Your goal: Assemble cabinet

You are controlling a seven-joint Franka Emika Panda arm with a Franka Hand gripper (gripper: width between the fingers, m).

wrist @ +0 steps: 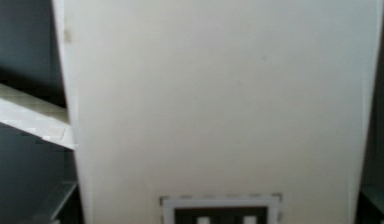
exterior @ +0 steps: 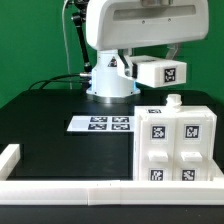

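Observation:
The cabinet (exterior: 180, 146) is a large white box with several square tags on its front. It stands at the exterior view's right, against the front border wall. My gripper (exterior: 139, 65) sits under the wrist, high above the table and up-left of the cabinet. It holds a white tagged block (exterior: 160, 71) in the air. In the wrist view this white block (wrist: 215, 100) fills nearly the whole picture, with a tag (wrist: 221, 211) at its edge. My fingers show at the sides of the block.
The marker board (exterior: 103, 123) lies flat on the black table in front of the arm's base (exterior: 108, 80). A low white border wall (exterior: 60, 187) runs along the front and the left edge. Black cables (exterior: 60, 80) trail at the back left.

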